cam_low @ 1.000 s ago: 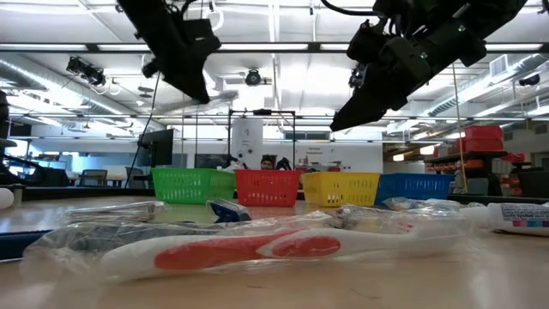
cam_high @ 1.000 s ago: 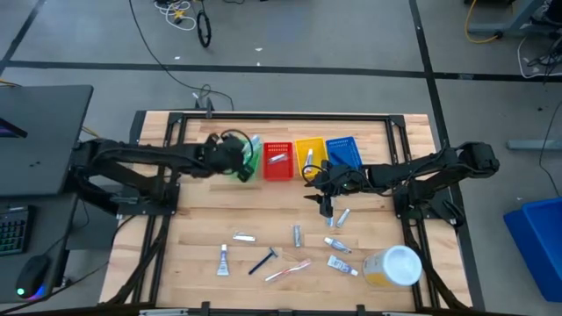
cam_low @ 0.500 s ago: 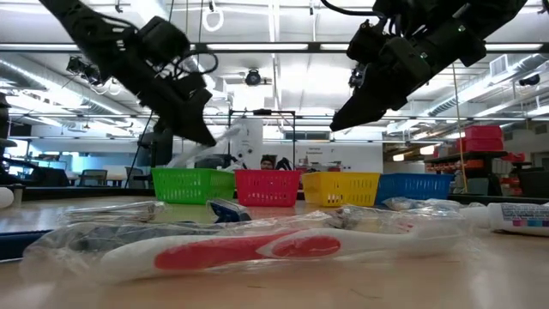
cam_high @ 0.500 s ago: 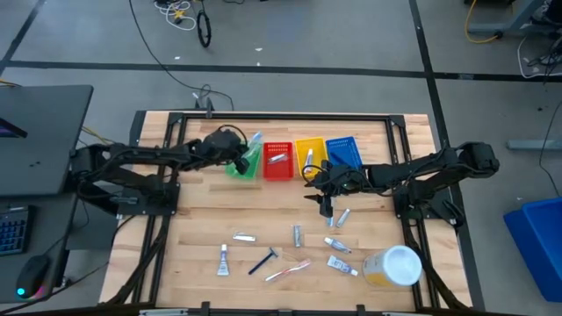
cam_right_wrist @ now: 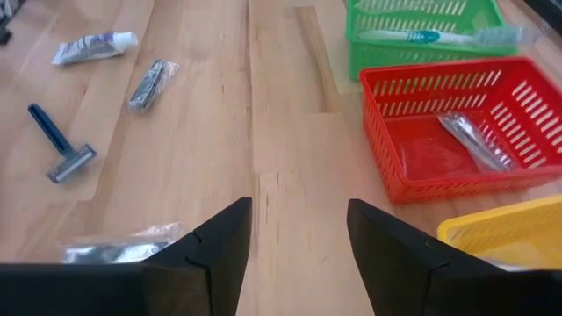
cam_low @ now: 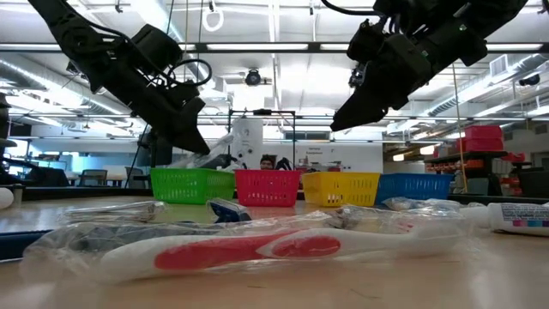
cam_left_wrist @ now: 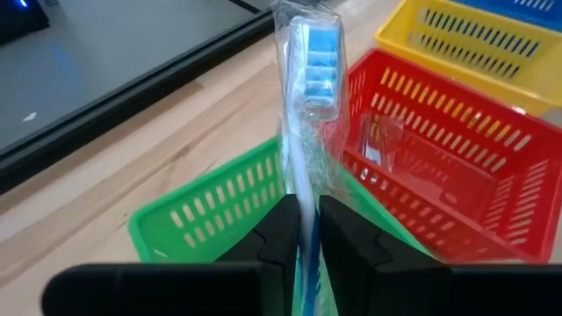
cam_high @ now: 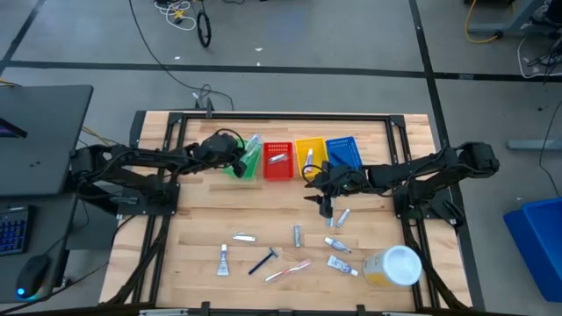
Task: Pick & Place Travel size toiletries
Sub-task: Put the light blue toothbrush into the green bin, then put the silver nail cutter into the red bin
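My left gripper (cam_high: 235, 158) is shut on a clear-wrapped blue toothbrush (cam_left_wrist: 309, 79) just above the green basket (cam_left_wrist: 211, 211), at the far edge left of the red basket (cam_high: 277, 161). The low view shows that gripper (cam_low: 190, 137) low over the green basket (cam_low: 190, 184). My right gripper (cam_high: 327, 207) hovers open above mid-table, near a small tube (cam_high: 342, 217). More toiletries lie on the near half: a white-blue tube (cam_high: 223, 260), a dark blue razor (cam_high: 263, 261), a pink toothbrush (cam_high: 287, 272) and silvery packets (cam_high: 297, 234). My left gripper pinches the toothbrush's handle (cam_left_wrist: 304, 215) between its two fingers, wrapper and all. The brush runs on past the fingertips, its blue head (cam_left_wrist: 318, 61) foremost. It is lifted clear and slants over the green basket, head end higher (cam_low: 225, 139).
Red, yellow (cam_high: 309, 154) and blue (cam_high: 343, 152) baskets stand in a row along the far edge; the red one holds a silvery packet (cam_right_wrist: 470, 136). A white-lidded yellow jar (cam_high: 392, 268) lies near the right front corner. Bare wood lies between baskets and scattered items.
My left gripper has come down from high above toward the green basket, carrying the toothbrush, which now slants just over the basket's rim. My right gripper has kept still.
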Robot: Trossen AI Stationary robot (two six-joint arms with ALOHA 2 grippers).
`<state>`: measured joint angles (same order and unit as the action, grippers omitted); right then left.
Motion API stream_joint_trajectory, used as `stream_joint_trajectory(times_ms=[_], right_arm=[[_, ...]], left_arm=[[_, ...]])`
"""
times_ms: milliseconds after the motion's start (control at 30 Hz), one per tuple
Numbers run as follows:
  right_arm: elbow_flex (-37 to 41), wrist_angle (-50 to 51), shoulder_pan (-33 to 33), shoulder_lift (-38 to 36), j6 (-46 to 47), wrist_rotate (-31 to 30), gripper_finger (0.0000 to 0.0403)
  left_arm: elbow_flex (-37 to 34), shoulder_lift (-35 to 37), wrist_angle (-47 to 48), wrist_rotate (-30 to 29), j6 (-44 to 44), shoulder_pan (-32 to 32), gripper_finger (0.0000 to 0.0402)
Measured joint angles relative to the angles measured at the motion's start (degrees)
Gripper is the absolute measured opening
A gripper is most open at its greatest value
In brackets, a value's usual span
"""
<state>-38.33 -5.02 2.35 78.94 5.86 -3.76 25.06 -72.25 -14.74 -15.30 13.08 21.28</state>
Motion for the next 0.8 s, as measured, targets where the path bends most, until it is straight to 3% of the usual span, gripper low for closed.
stream_joint_trajectory(times_ms=[233, 467, 633, 800], right_arm=[[0.0, 0.0, 1.2, 0.0, 2.4, 0.0, 0.0216], [0.0, 0.0, 3.6, 0.0, 4.5, 0.0, 0.0222], [0.0, 0.0, 5.3, 0.0, 5.7, -0.1, 0.0221], [0.0, -0.1, 6.6, 1.0, 8.1, -0.1, 0.0217]], left_arm=[[0.0, 0.0, 5.1, -0.1, 1.2, 0.0, 0.0061], [0.0, 0.0, 4.4, -0.4, 1.0, 0.0, 0.0115], [0.0, 0.6, 3.9, -3.8, -1.4, -0.2, 0.0156], [1.2, 4.6, 3.8, -5.0, 0.0, -1.0, 0.0161]])
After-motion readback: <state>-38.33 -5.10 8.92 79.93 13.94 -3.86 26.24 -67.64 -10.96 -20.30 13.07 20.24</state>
